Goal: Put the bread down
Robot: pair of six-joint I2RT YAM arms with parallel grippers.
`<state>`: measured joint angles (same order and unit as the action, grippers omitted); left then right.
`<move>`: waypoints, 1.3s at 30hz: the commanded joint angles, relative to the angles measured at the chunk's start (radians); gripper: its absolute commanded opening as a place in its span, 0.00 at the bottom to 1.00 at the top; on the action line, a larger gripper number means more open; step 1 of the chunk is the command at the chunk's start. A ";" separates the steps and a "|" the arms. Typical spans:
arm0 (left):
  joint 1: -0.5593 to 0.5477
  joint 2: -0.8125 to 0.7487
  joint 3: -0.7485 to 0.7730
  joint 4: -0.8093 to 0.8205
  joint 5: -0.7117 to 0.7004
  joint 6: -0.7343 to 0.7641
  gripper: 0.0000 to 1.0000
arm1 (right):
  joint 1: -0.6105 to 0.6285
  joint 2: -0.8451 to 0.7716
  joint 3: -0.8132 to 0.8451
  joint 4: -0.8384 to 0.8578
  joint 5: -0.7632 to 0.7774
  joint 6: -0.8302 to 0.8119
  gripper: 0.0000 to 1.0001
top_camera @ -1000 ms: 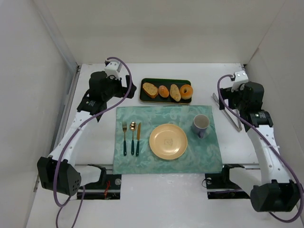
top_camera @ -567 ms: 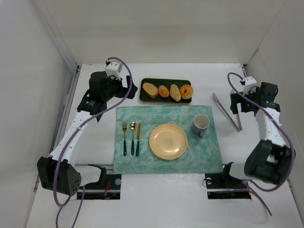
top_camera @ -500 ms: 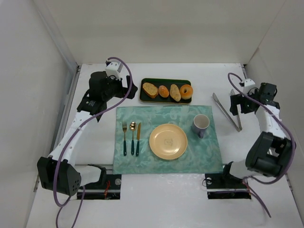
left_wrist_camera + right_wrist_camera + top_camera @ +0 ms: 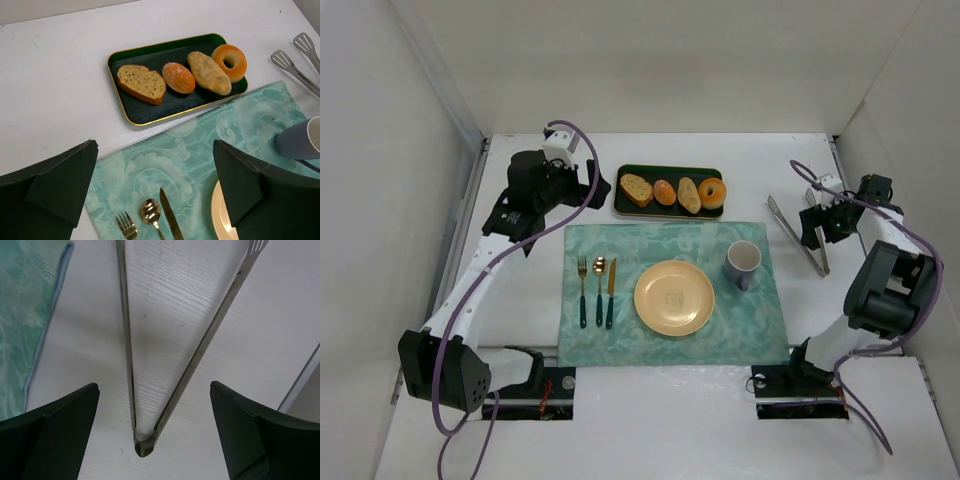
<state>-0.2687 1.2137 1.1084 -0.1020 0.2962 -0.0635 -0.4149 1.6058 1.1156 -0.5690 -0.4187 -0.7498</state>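
Observation:
The bread (image 4: 713, 190) is a golden ring with a centre hole. It lies at the right end of the dark tray (image 4: 670, 172), seen in the left wrist view as the bread (image 4: 229, 61) on the tray (image 4: 175, 102). My left gripper (image 4: 582, 188) hovers open left of the tray, and my left gripper (image 4: 155, 190) holds nothing. My right gripper (image 4: 822, 226) is open over the metal tongs (image 4: 798, 238) at the far right. In the right wrist view the tongs (image 4: 200, 347) lie flat, with their hinge between the fingers of my right gripper (image 4: 155, 430), untouched.
A toast slice (image 4: 636, 188) and two oval rolls (image 4: 678, 192) share the tray. On the teal placemat (image 4: 620, 250) lie a yellow plate (image 4: 673, 297), a grey-blue mug (image 4: 743, 262), and a fork, spoon and knife (image 4: 597, 290). White walls stand close on both sides.
The right arm has folded back toward the right wall. Its gripper swung out to the right, then came back lower over the tongs. The left arm and the food have not moved.

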 commanded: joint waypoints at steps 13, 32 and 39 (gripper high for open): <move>-0.003 -0.036 0.039 0.035 0.023 -0.007 1.00 | -0.022 0.175 0.162 -0.088 -0.022 -0.091 0.97; -0.003 -0.026 0.039 0.035 0.023 -0.007 1.00 | -0.022 0.224 0.171 -0.141 -0.022 -0.152 0.94; -0.003 -0.026 0.039 0.035 0.023 -0.007 1.00 | -0.022 0.233 0.144 -0.109 0.018 -0.152 0.92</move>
<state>-0.2687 1.2137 1.1084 -0.1024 0.3065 -0.0635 -0.4335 1.8374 1.2503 -0.6987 -0.4084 -0.8848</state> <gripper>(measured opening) 0.997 0.931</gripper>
